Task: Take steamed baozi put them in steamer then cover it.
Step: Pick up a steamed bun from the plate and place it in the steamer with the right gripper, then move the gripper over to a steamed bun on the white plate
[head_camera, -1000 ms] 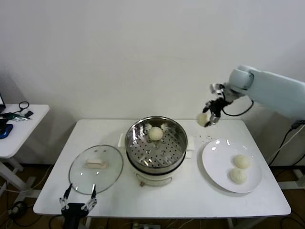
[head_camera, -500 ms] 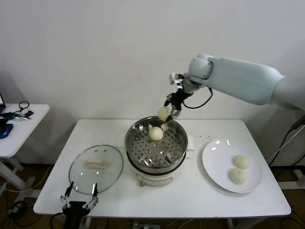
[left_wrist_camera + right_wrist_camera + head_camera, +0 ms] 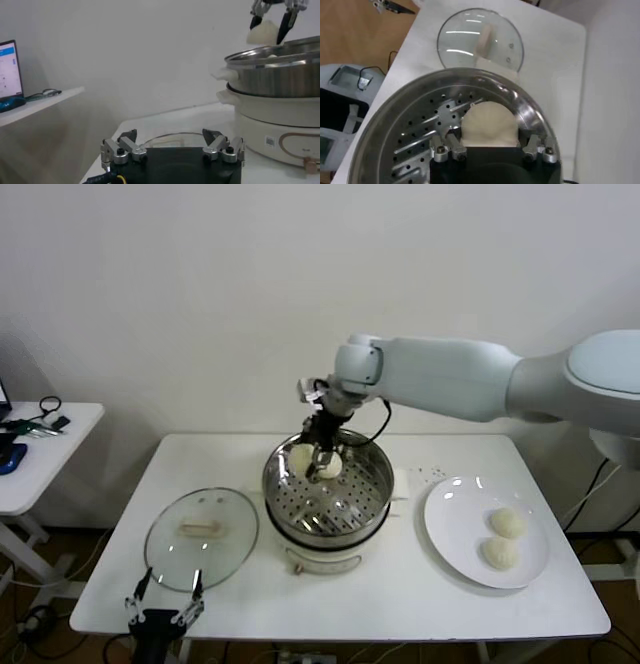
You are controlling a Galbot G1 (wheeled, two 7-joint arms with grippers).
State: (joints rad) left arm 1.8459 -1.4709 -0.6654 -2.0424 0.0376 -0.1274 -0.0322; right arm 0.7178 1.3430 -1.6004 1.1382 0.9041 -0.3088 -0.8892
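My right gripper (image 3: 316,452) is shut on a cream-white baozi (image 3: 301,457) and holds it low over the far left part of the steel steamer (image 3: 372,502). In the right wrist view the held baozi (image 3: 487,122) sits between the fingers (image 3: 534,148) well above the perforated floor. Another baozi (image 3: 331,467) lies in the steamer beside it. Two baozi (image 3: 507,522) (image 3: 498,552) lie on the white plate (image 3: 450,524). The glass cover (image 3: 202,537) lies flat on the table left of the steamer. My left gripper (image 3: 163,609) is open and empty at the table's front left edge.
The steamer stands on a cream-white pot base (image 3: 325,562) in the middle of the white table (image 3: 400,604). A small side table (image 3: 40,446) with cables stands to the far left. The wall is close behind.
My right arm has swung left from beside the plate, carrying the baozi over the steamer and lowering it toward the basket. The left arm has not moved.
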